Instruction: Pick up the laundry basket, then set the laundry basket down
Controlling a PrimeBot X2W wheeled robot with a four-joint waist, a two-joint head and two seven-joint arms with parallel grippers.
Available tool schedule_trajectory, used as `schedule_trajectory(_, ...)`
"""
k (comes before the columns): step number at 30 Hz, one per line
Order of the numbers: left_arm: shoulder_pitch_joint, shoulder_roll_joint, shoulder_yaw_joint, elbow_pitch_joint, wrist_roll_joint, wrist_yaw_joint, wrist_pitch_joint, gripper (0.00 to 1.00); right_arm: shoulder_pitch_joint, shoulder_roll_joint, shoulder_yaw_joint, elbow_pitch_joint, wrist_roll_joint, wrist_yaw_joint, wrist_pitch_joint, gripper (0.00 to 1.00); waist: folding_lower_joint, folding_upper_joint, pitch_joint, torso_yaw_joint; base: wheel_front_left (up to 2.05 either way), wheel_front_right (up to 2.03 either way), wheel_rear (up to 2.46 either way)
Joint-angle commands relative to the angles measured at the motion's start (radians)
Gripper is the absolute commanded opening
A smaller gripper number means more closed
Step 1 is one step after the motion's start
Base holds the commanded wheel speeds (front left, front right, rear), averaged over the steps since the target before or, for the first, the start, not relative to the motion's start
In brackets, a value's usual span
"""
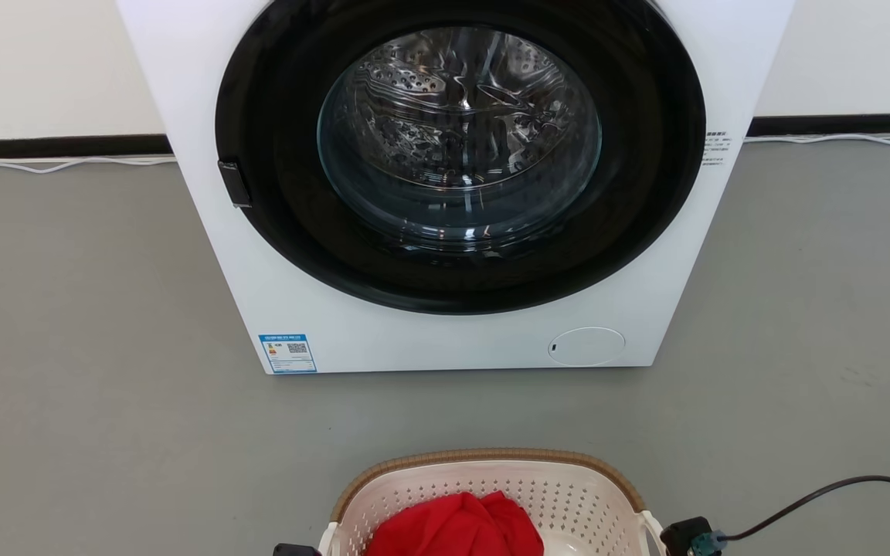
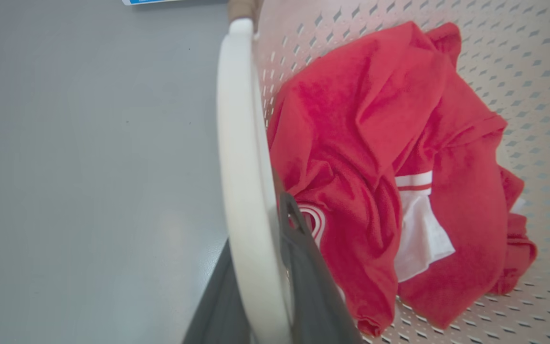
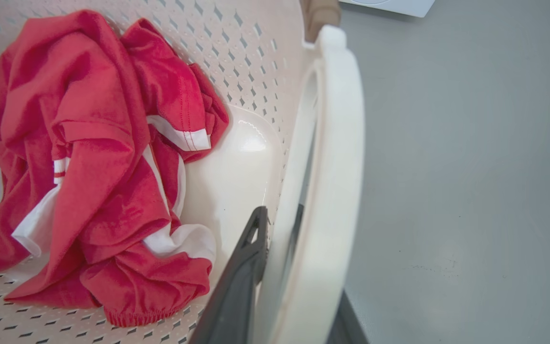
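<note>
Loosely bunched red shirt (image 2: 365,157) in laundry basket (image 1: 491,457), left end effector (image 2: 256,224) clamping its handle (image 2: 239,119), right end effector (image 3: 303,253) likewise.

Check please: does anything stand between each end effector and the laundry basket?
Nothing visible does. The left end effector straddles the left handle of the laundry basket, a finger on each side; the right end effector straddles the right handle likewise. The red garment lies inside, not in either grip.
</note>
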Motion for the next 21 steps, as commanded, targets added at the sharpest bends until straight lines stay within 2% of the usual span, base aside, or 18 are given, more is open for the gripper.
schedule_trajectory(1, -0.055, 0.009, 0.008, -0.012, -0.001, -0.003, -0.015, 0.0, -0.016, 0.011, 0.029, -0.014, 0.002, 0.016, -0.021, 0.0, 0.0, 0.0, -0.001, 0.0, 0.0, 0.0, 0.0)
schedule_trajectory(21, -0.085, 0.009, -0.056, 0.011, -0.059, 0.001, -0.027, 0.0, -0.036, 0.011, 0.038, 0.0, 0.017, 0.016, -0.038, 0.0, 0.0, 0.0, 0.011, 0.018, 0.0, 0.0, 0.0)
